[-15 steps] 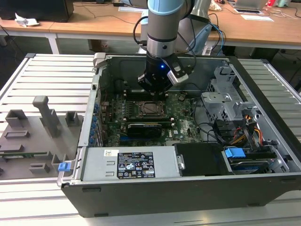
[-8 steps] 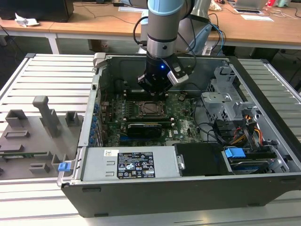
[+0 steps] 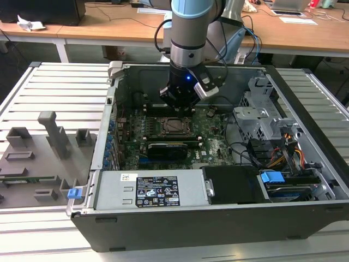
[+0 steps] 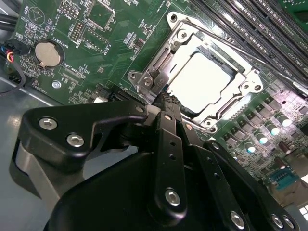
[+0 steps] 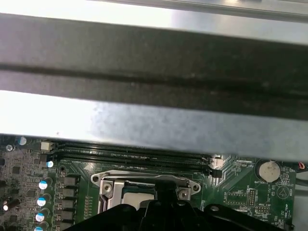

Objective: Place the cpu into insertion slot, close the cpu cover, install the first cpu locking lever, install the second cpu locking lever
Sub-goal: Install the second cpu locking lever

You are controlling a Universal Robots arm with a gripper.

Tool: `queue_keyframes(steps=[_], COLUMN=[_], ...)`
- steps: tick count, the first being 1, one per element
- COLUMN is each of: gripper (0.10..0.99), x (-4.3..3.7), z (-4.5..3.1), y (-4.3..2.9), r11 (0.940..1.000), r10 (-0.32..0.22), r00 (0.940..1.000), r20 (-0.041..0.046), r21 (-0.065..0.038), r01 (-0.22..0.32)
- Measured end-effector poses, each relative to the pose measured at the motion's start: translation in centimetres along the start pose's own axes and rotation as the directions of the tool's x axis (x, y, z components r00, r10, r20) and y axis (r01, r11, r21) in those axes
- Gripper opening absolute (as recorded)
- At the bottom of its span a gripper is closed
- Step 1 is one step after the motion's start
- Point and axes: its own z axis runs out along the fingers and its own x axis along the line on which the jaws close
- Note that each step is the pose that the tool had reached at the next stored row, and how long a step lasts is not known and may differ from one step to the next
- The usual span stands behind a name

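The cpu [image 4: 204, 82] lies flat in the insertion slot [image 4: 139, 79], its silvery top facing up. Around it the silver cpu cover [image 4: 156, 65] is folded down, framing the chip through its square cut-out. My black gripper [image 4: 166, 102] is shut, with nothing between its fingers, and its tip sits at the socket's corner beside the cover's edge. In the exterior view the gripper [image 3: 178, 109] hangs low inside the open computer case, just behind the socket [image 3: 175, 125]. In the first wrist view the cover [image 5: 113, 185] and the chip [image 5: 137, 192] peek out past the gripper [image 5: 166, 199].
Long memory slots [image 4: 250, 24] run along one side of the socket, and a coin battery [image 4: 48, 53] sits nearby. A long black card [image 3: 169, 148], the power supply [image 3: 152, 191] and a drive cage [image 3: 262, 112] crowd the case. The case wall [image 5: 154, 120] stands close behind.
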Motion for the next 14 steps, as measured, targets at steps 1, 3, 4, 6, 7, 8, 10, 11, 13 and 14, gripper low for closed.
queue_keyframes(steps=[1,3,4,6,7,8,10,11,13,14], gripper=[0.106,0.106,0.106,0.106,0.106,0.106,0.106,0.106,0.106,0.106], x=[0.00,0.01,0.01,0.01,0.01,0.02,0.02,0.02,0.02,0.03], z=[0.00,0.00,0.00,-0.01,-0.01,-0.01,0.00,-0.01,-0.01,-0.01], y=[-0.02,-0.05,-0.08,-0.12,-0.14,-0.16,-0.19,-0.21,-0.25,-0.29], r11=[1.0000,1.0000,1.0000,1.0000,1.0000,1.0000,1.0000,1.0000,1.0000,1.0000], r10=[0.000,0.000,0.000,0.000,0.000,0.000,0.000,0.000,0.000,0.000], r00=[1.0000,1.0000,1.0000,1.0000,1.0000,1.0000,1.0000,1.0000,1.0000,1.0000], r20=[0.0000,0.0000,0.0000,0.0000,0.0000,0.0000,0.0000,0.0000,0.0000,0.0000], r21=[0.000,0.000,0.000,0.000,0.000,0.000,0.000,0.000,0.000,0.000], r01=[0.000,0.000,0.000,0.000,0.000,0.000,0.000,0.000,0.000,0.000])
